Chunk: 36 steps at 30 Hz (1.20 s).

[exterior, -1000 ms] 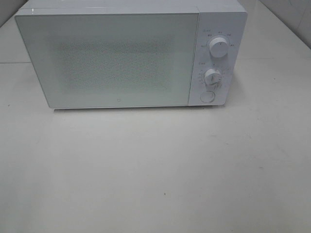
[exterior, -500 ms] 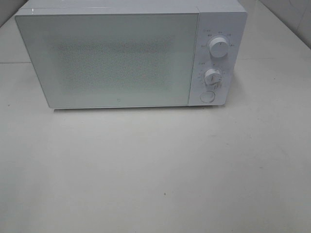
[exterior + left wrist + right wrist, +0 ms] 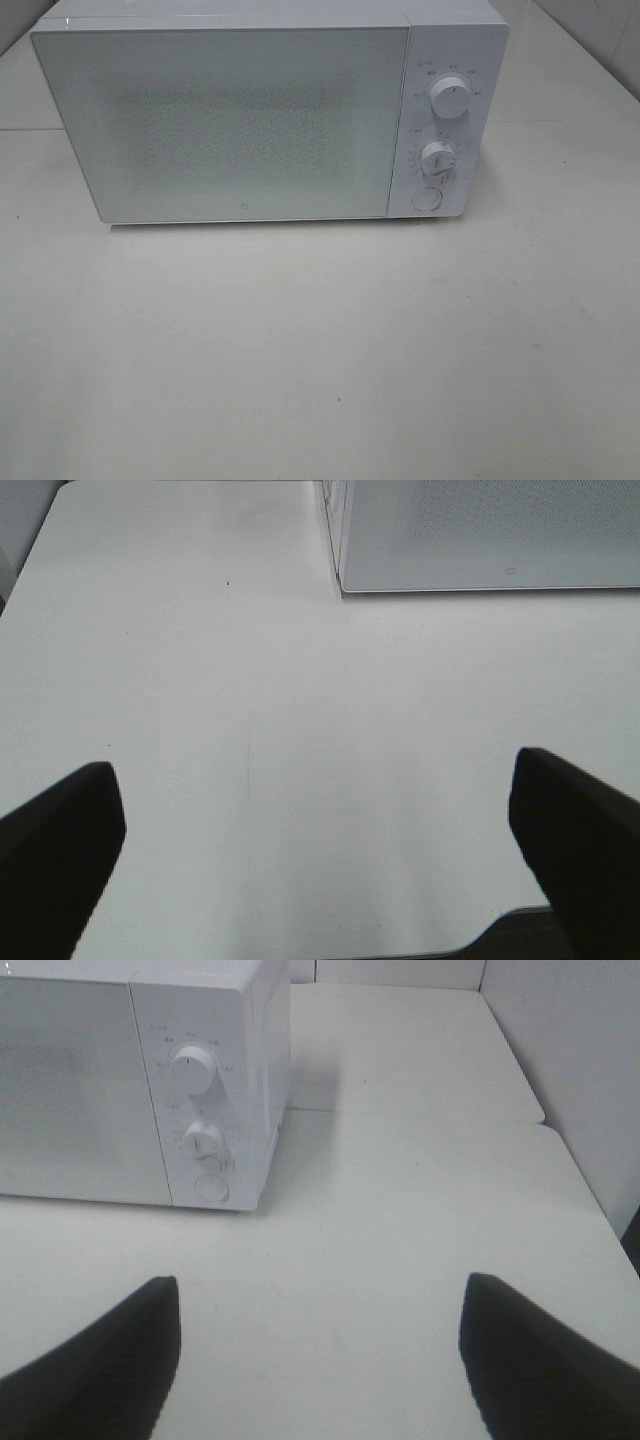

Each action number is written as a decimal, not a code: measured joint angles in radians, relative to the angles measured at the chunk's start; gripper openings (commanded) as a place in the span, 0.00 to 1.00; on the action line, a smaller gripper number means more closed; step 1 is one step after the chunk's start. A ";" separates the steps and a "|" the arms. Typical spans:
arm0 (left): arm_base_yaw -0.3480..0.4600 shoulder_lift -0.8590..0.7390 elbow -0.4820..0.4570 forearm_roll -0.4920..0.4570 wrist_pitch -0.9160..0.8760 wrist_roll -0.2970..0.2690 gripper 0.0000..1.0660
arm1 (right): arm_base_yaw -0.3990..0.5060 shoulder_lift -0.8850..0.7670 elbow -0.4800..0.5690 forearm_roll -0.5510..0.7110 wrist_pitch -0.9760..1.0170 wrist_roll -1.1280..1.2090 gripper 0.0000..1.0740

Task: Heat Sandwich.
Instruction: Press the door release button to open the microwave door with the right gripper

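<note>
Where the white microwave (image 3: pixel 270 115) stands, its door (image 3: pixel 225 125) is shut.

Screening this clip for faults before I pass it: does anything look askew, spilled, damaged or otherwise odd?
Nothing is spilled, tilted or broken. The microwave stands flat on the table with its door shut. One oddity: no sandwich shows in any view, and the frosted door hides whatever is inside.

Tiny markings ring the upper knob (image 3: pixel 451 100) and lower knob (image 3: pixel 438 157) of the microwave (image 3: pixel 250 120); none can be read
</note>
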 measured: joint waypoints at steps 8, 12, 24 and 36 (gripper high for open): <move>0.000 0.000 0.000 0.000 0.000 0.000 0.94 | 0.000 0.165 0.000 0.000 -0.158 0.007 0.70; 0.000 0.000 0.000 0.000 0.000 0.000 0.94 | 0.000 0.251 0.000 0.000 -0.235 0.007 0.70; 0.000 0.000 0.000 0.000 0.000 0.000 0.94 | 0.000 0.551 0.000 0.000 -0.484 0.007 0.70; 0.000 0.000 0.000 0.000 0.000 0.000 0.94 | 0.000 0.775 0.000 0.000 -0.684 0.007 0.70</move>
